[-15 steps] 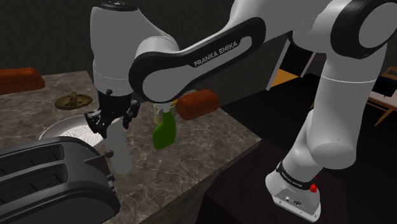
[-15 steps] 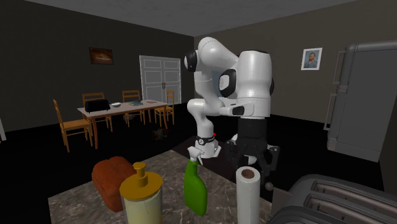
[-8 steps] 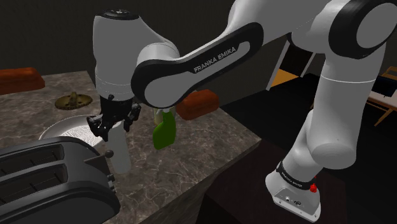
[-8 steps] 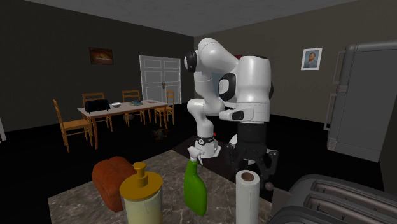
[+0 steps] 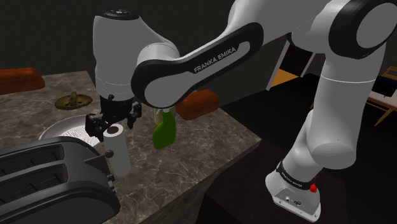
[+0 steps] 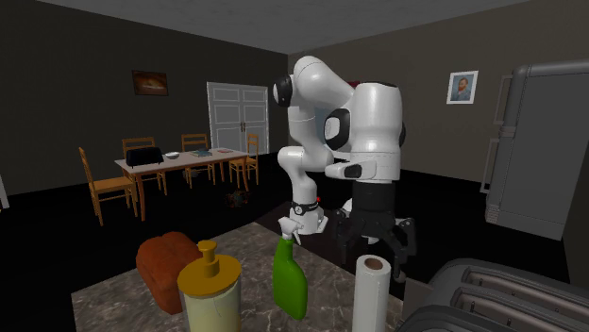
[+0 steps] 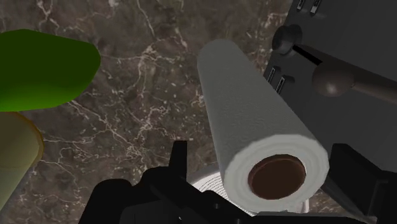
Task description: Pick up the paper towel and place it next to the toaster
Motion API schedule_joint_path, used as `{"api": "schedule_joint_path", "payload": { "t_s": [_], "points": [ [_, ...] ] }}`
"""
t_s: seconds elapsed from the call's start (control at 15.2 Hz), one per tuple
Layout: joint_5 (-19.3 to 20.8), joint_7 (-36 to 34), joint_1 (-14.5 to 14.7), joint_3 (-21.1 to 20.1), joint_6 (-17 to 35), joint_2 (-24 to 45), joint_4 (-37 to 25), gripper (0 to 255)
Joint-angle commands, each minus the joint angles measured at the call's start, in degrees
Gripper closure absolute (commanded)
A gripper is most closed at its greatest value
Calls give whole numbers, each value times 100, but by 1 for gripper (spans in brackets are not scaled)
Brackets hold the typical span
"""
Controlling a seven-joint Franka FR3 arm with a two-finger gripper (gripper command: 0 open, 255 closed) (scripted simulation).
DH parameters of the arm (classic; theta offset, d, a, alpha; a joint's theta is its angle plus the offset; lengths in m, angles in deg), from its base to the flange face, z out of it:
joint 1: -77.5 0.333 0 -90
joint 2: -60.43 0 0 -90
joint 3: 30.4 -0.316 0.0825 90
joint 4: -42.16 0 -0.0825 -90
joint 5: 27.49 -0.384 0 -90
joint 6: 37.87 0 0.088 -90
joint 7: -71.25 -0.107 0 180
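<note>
The roll (image 5: 119, 156) stands upright on the counter (image 5: 203, 146), just beside the toaster (image 5: 51, 175). Its long axis runs straight down from the gripper (image 5: 113, 122), which hangs right over its top. The fingers are spread either side of it, apparently not touching, holding nothing.

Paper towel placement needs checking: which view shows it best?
Wrist view: nearly the whole paper towel shows, standing beside the toaster. The shoulder view's end effector flanks its top; the second exterior view crops its base.
</note>
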Motion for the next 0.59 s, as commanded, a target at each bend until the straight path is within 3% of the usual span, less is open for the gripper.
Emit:
{"api": "schedule_joint_path", "payload": {
  "t_s": [0.0,0.2,0.53],
  "points": [
    [-100,62,-31,-39,-135,-127,-32,0],
    [-360,225,-103,-124,-531,-453,-164,0],
    [-361,226,-101,-121,-531,-454,-164,0]
  ]
}}
